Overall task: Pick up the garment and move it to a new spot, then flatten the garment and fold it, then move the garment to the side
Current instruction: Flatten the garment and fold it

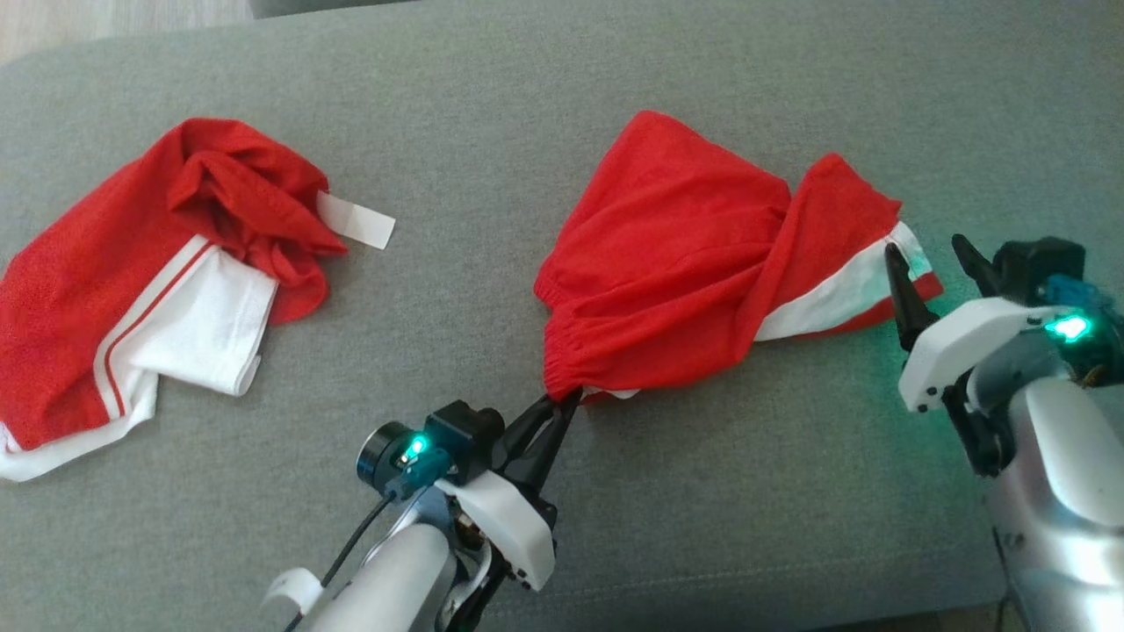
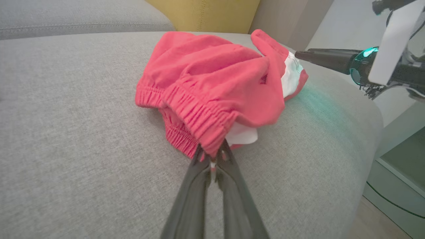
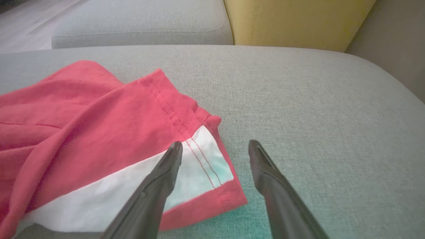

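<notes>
The red shorts (image 1: pixel 676 254) lie bunched on the grey cushion (image 1: pixel 527 105), right of its middle and nearer its right edge than its left. The elastic waistband points toward the cushion's left edge, and a leg with a white stripe stretches toward the right edge.

The left gripper (image 1: pixel 562 402) has its fingers closed tight on the lowest corner of the waistband. In the left wrist view the fingers (image 2: pixel 199 172) meet around the gathered red fabric (image 2: pixel 212 76), with a bit of white lining showing just beside them.

The right gripper (image 1: pixel 926 246) sits at the hem corner of the striped leg with its fingers spread wide and holding nothing. In the right wrist view its left finger (image 3: pixel 166 172) is over the white stripe (image 3: pixel 83 126) and the other is over bare cushion.

A second red and white garment (image 1: pixel 132 263) lies crumpled near the cushion's left edge, well apart, with a white tag (image 1: pixel 356 219) sticking out.
</notes>
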### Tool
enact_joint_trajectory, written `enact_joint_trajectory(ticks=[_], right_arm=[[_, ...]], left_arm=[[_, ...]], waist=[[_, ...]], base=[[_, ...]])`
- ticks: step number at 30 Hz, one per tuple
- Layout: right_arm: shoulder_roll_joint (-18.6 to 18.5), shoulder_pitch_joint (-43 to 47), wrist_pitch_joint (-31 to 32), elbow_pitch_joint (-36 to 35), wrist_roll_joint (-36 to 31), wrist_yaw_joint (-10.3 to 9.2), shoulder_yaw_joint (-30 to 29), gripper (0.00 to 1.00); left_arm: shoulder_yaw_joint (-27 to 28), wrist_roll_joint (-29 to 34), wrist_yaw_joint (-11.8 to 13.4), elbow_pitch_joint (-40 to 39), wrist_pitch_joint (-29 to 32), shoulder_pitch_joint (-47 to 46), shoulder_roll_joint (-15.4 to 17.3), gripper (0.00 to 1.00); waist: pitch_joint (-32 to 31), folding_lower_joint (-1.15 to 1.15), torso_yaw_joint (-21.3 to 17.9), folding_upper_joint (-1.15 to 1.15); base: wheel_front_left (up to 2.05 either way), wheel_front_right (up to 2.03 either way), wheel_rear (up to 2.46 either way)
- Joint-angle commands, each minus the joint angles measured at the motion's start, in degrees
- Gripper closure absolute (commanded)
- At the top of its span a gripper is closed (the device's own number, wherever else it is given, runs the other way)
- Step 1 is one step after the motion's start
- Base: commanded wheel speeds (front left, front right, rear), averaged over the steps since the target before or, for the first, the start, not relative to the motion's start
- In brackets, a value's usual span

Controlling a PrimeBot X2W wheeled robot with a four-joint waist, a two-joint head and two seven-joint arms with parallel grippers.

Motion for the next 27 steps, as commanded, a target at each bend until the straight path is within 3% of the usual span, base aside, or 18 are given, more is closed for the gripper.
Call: enact_joint_trajectory(ticks=[1,16,27], right_arm=[[-1.4,-2.3,0.5,-0.8,0.8,-0.05,1.9,0.0],[-6.0,-7.8,3.9,5.8,12.0,-0.05,12.7,0.0],[-7.6,-9.8,4.0,8.6,17.1,-0.05,16.9,0.0]], left_arm=[[2.1,0.5,-0.1,-1.8,-0.7,-1.8,0.1,1.0],[1.6,1.7,-0.5,-1.7,-0.7,-2.8,0.0,1.0],[1.9,2.4,-0.7,-1.4,-0.7,-3.2,0.1,1.0]], waist=[[0.3,0.0,0.2,0.0],[1.8,0.0,1.4,0.0],[2.8,0.0,1.6,0.0]], base=[[0.0,0.0,0.0],[0.0,0.0,0.0],[0.0,0.0,0.0]])
